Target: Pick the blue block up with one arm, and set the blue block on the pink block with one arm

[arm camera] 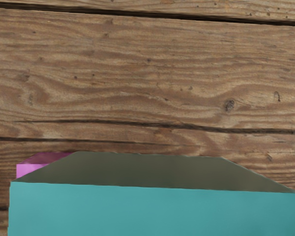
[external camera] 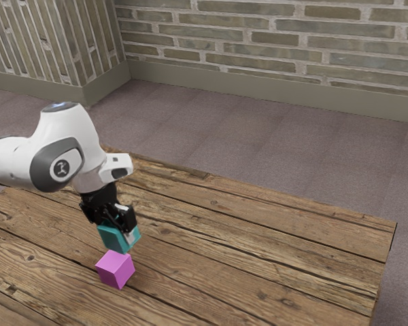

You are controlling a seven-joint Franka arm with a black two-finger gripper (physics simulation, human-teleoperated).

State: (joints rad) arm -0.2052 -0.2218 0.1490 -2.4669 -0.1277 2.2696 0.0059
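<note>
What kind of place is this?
Probably a simulated indoor room: rough plank table, brick walls, purplish carpeted floor. The gripper holds a blue block by the pink block.

Teal-toned blue block [external camera: 117, 238], tilted, aloft just over pink block [external camera: 115, 269], which sits on table [external camera: 258, 231].

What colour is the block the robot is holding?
The held block is teal, a blue-green. The wrist view shows it best.
</note>
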